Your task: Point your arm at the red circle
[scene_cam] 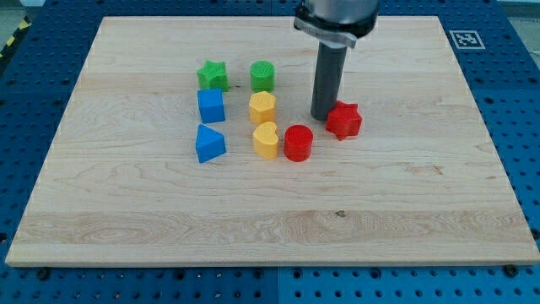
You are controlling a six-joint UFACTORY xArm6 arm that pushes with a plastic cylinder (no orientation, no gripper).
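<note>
Tip (321, 116) sat touching the red star (344, 120), near the red circle (298, 143); no pincer was fitted. Risk: dragging the star into the circle.

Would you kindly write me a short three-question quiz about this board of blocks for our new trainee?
1. True or false: my tip is touching the red circle.
2. Which block lies directly at the view's left of the red circle? A) the green star B) the yellow heart C) the blue cube
3. Fill the gap: my tip stands right beside the red ____ block, at its left in the view.

Key
1. False: my tip stands apart from the red circle, toward the view's top and right of it.
2. B
3. star
</note>
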